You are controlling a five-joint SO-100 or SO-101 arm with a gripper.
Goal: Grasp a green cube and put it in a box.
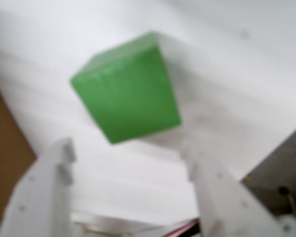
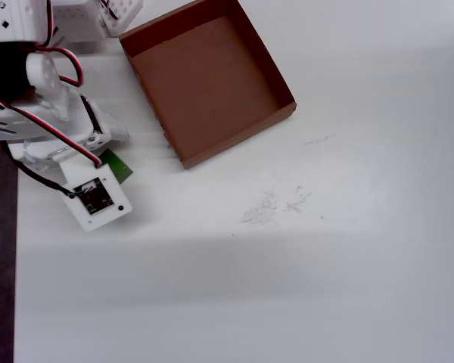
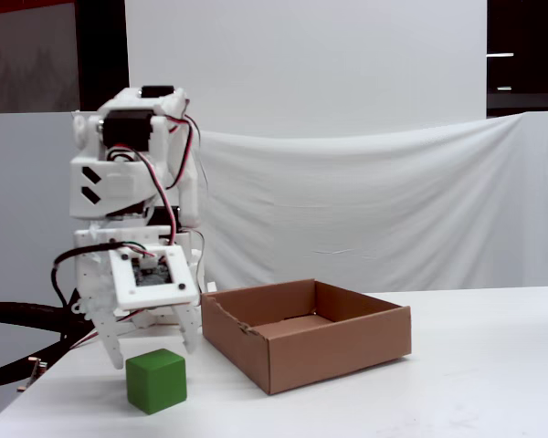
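Fixed view: the green cube (image 3: pixel 155 380) sits on the table (image 3: pixel 457 383), left of the box (image 3: pixel 309 344) and apart from it — the gripper (image 3: pixel 152 351) hangs just above and behind the cube. In the overhead view, the arm covers most of the cube (image 2: pixel 118 166).

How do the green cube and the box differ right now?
The green cube is small, solid and bright green; the box is far larger, open-topped, shallow and reddish-brown. The cube sits right below the open tool, whereas the box stands clear of it, to the right in the fixed view, and empty. Both rest on the white table.
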